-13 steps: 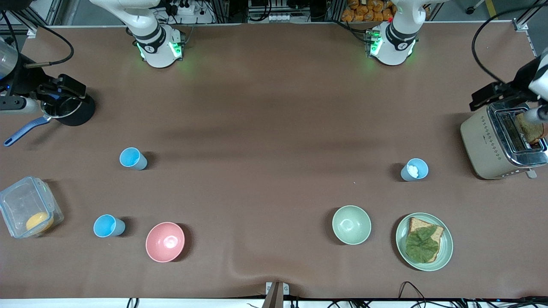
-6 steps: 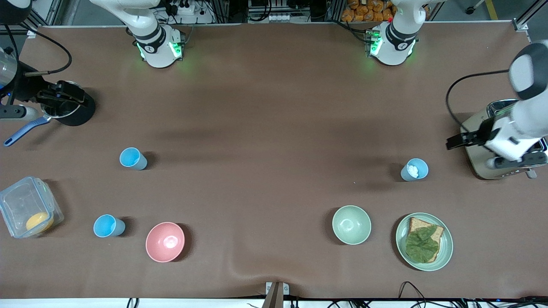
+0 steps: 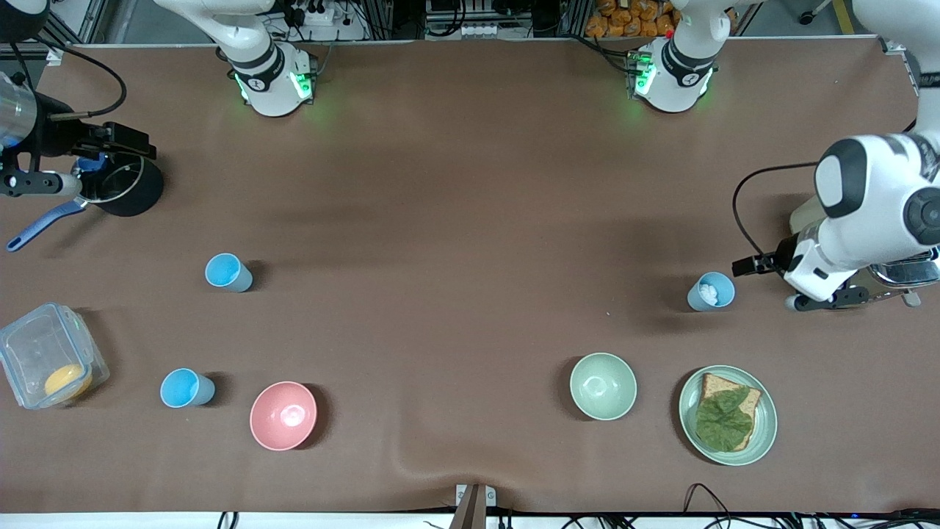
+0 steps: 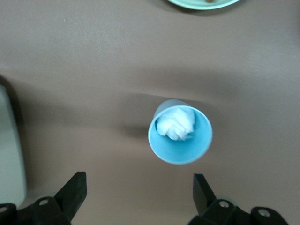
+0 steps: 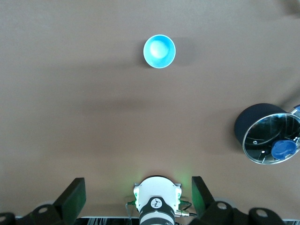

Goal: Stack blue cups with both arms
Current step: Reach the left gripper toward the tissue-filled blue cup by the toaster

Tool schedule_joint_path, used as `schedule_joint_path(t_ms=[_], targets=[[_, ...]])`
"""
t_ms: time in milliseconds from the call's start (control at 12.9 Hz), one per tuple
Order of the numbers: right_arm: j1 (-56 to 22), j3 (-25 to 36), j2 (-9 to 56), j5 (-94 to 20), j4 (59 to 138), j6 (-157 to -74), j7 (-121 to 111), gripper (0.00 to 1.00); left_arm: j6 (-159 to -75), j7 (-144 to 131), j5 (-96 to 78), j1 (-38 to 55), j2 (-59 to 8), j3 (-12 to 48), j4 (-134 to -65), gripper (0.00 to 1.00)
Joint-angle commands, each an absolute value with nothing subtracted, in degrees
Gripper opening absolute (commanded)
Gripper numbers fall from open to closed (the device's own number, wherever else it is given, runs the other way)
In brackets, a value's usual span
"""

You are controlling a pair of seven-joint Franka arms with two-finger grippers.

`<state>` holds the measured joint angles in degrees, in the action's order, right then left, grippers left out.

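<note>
Now, your left tool (image 4: 136,192) — jaws wide, empty — hangs just beside the stuffed blue cup (image 3: 710,291), toward the toaster (image 3: 907,272); right tool (image 5: 136,197) — wide too — waits.

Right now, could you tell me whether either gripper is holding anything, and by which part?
Nothing is held. The left gripper is open beside the blue cup with white stuffing; the right gripper is open over the pot.

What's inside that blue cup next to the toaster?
The blue cup holds a crumpled white wad, perhaps tissue, resting against its inner wall. The wad covers part of the cup's bottom, so anything beneath it is hidden.
</note>
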<state>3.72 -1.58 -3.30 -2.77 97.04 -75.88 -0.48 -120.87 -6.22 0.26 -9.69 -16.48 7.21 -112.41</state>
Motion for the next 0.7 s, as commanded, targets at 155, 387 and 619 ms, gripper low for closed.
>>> schedule_joint_path(t_ms=[155,387,619], targets=[[7.10,-2.02,-3.87,-2.02,96.68,-73.12,-1.06,1.00,-123.92,-5.01,0.35,-10.11,-21.08,7.47,-111.09,0.93],[11.95,-2.11,2.76,-2.11,97.03,-81.36,-1.14,1.00,-126.12,-5.01,0.35,-9.67,-22.41,7.47,-111.09,0.84],[16.50,-2.11,16.14,-2.11,97.21,-90.13,-1.22,1.00,-127.96,-5.01,0.35,-9.67,-24.25,7.47,-111.09,0.74]])
